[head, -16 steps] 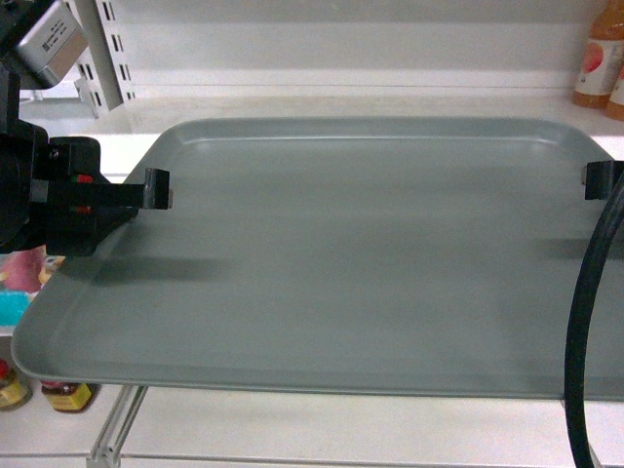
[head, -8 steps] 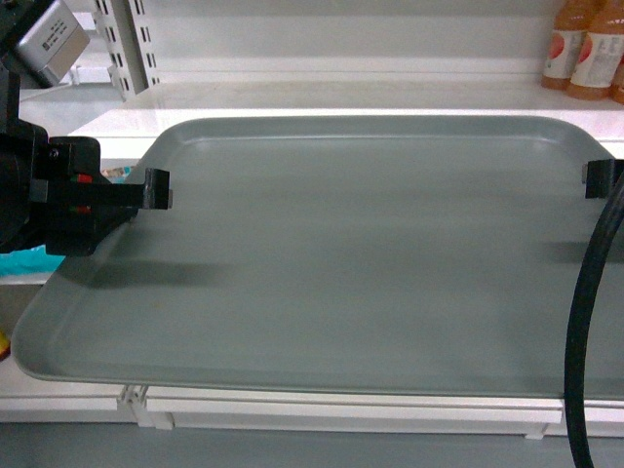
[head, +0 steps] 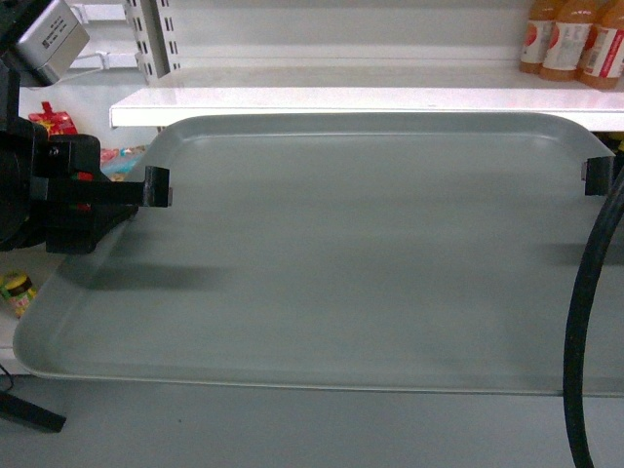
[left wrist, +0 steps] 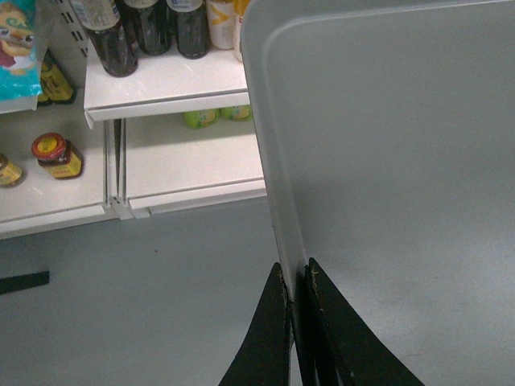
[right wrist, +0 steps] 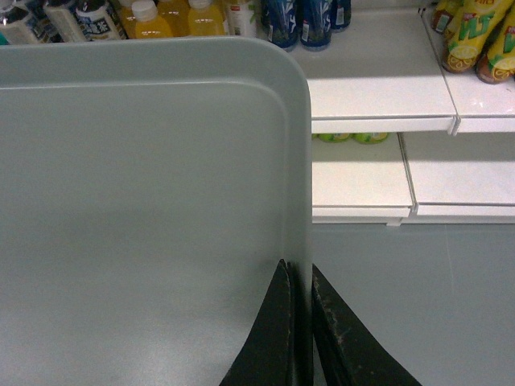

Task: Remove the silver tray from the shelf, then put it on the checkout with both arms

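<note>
The silver tray (head: 361,253) hangs level in the air in front of the shelf (head: 370,96), clear of its white board and pale front lip, with grey floor (head: 292,429) showing under its near edge. It fills most of the head view and carries nothing on its smooth surface.

The left gripper (left wrist: 298,322) has its fingers (left wrist: 269,338) clenched on the tray's left rim, one finger outside and one inside the raised edge. The right gripper (right wrist: 299,322) grasps the right rim the same way, its fingers (right wrist: 338,338) pinching the lip. A thick black cable (head: 585,322) runs down the right side of the head view in front of the tray.

Around the tray stand white store shelves. Orange-juice bottles (head: 570,39) sit on the shelf at the upper right of the head view. In the left wrist view dark bottles (left wrist: 133,32) stand on a lower shelf board (left wrist: 161,84), and jars with red lids (left wrist: 55,154) sit on the board beneath it. In the right wrist view yellow bottles (right wrist: 173,16) and blue bottles (right wrist: 310,20) line a board behind the tray, with yellow-labelled drinks (right wrist: 475,40) further right.
</note>
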